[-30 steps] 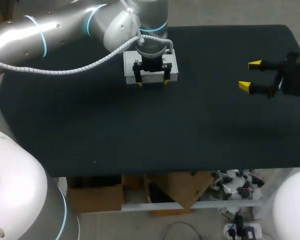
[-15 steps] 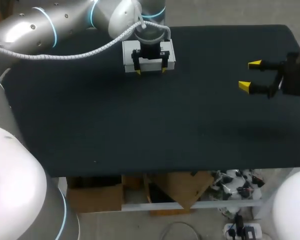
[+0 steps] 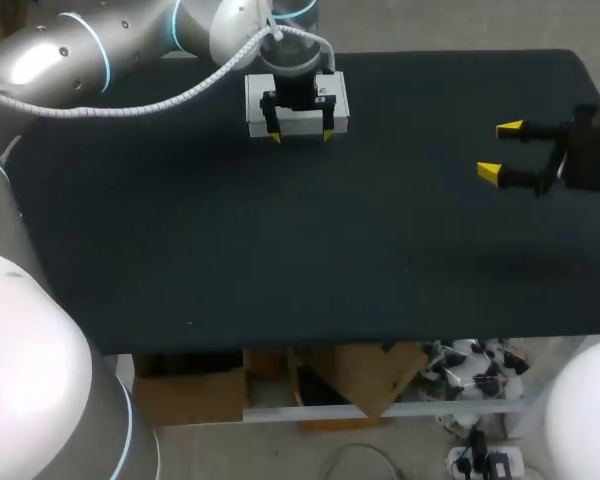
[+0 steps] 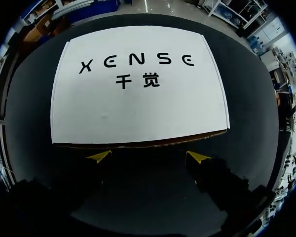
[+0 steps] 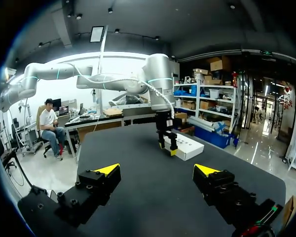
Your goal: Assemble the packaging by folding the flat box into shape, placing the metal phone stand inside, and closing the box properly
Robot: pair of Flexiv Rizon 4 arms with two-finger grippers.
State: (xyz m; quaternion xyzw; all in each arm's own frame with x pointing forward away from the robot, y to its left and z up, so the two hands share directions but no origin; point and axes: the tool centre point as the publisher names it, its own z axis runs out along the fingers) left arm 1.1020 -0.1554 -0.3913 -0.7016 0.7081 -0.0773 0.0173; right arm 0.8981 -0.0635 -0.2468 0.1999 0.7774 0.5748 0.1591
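A closed white box (image 3: pixel 257 105) with black print on its lid lies flat near the far edge of the table. In the left wrist view the box (image 4: pixel 138 94) fills the space ahead of my left gripper (image 4: pixel 149 157). The left gripper's yellow tips are spread wide along the box's near edge, not on two sides of it. In the head view my left gripper (image 3: pixel 301 135) hangs over that same edge. My right gripper (image 3: pixel 500 150) hovers open and empty at the table's right side. From it I see the box (image 5: pixel 190 147) and the left gripper (image 5: pixel 168 150) far ahead of my right gripper (image 5: pixel 157 170).
The black table top (image 3: pixel 280 260) spreads wide between the two grippers and toward the front edge. The box lies close to the table's far edge, with my left arm (image 3: pixel 100 55) coming in over the far left corner.
My left gripper and the white box have both shifted toward the table's far edge. The right arm has kept still.
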